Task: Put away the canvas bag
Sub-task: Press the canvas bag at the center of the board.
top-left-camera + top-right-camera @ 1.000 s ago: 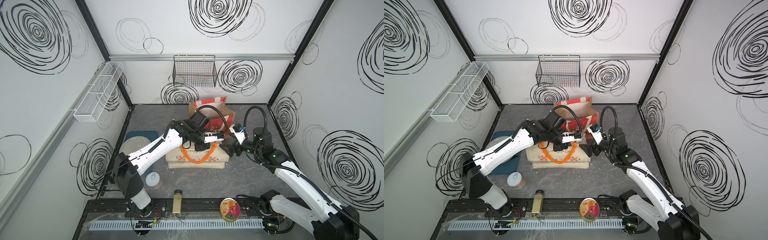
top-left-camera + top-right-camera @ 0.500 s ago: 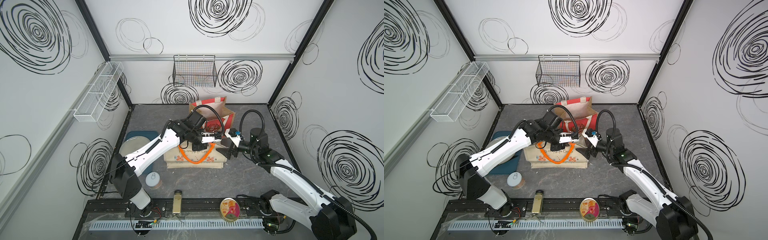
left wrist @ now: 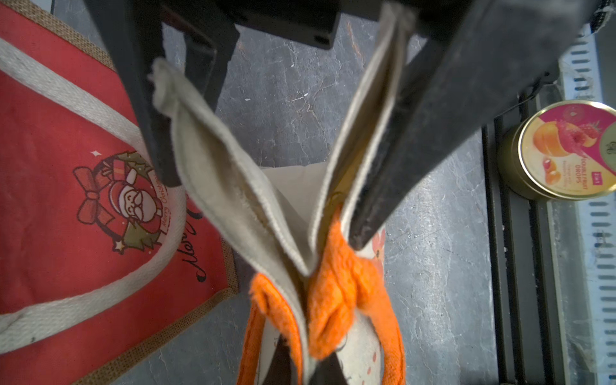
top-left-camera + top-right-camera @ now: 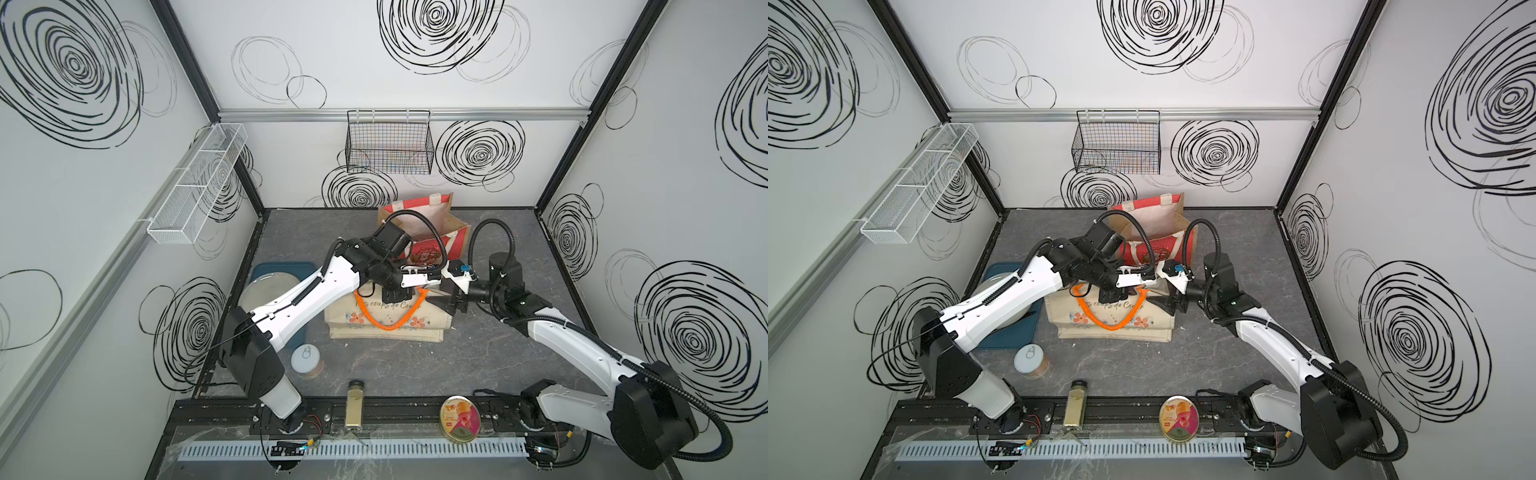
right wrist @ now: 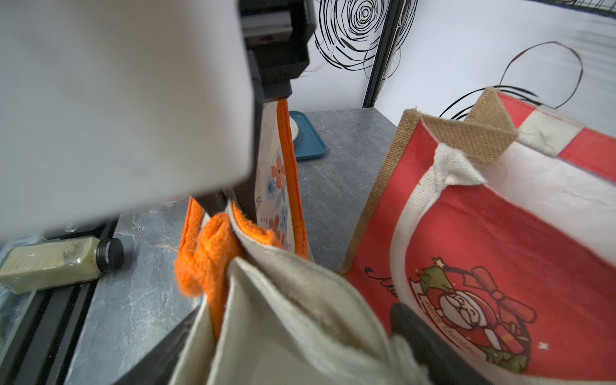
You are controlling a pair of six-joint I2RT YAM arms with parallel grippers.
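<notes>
1. We see the canvas bag [image 4: 424,322] in the middle of the tabletop [image 4: 478,365], just in front of the red Christmas bag [image 4: 432,249]. Its bottom rests on the surface and its rim is raised.
2. Our left gripper [image 4: 397,297] has its fingers [image 5: 245,196] pinched tight on the bag's rim, beside the orange handle [image 4: 388,327].
3. Our right gripper [image 4: 452,305] meets that rim from the opposite side. In the left wrist view its fingers [image 3: 433,126] stand wide, one outside each fold of the canvas mouth, and one touches the cloth.
4. A candy tin [image 4: 460,417] and a spice jar [image 4: 354,405] lie at the front edge, well apart from the bag.
</notes>
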